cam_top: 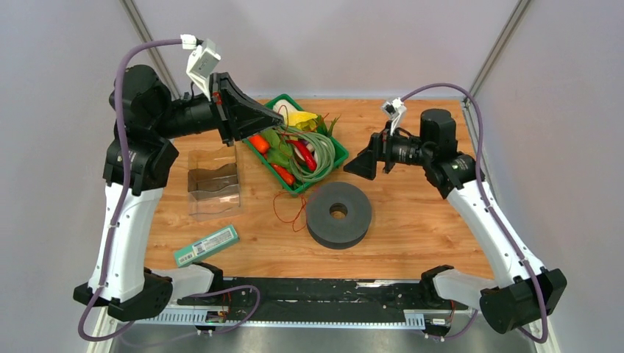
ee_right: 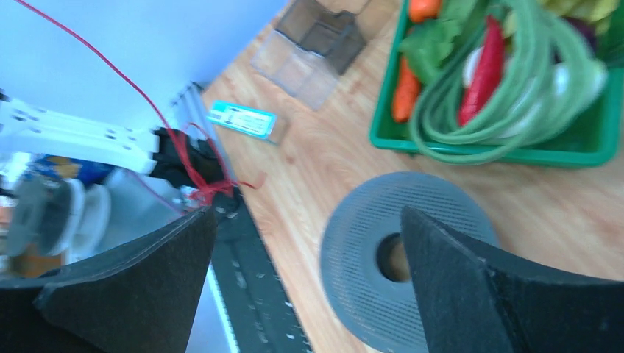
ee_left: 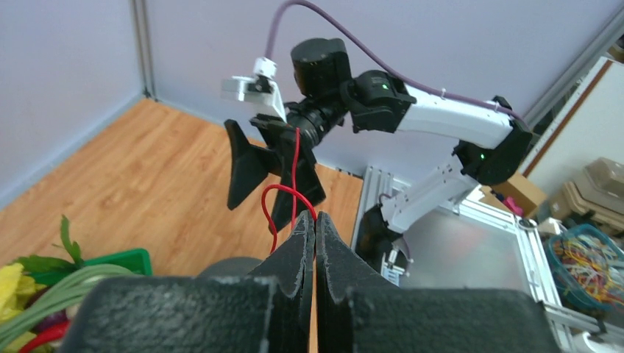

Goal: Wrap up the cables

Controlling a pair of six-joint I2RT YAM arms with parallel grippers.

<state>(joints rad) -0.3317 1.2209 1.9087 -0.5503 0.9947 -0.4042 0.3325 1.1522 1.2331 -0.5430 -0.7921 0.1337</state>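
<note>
Nearby, grey ring (cam_top: 322,222) beside green tray (cam_top: 327,173) (red wire (ee_left: 294,162) alongside)

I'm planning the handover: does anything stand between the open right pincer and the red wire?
Nothing visible does. The red wire, pinched in the shut left pincer, hangs down clear of the right pincer; the grey disc lies lower down.
</note>
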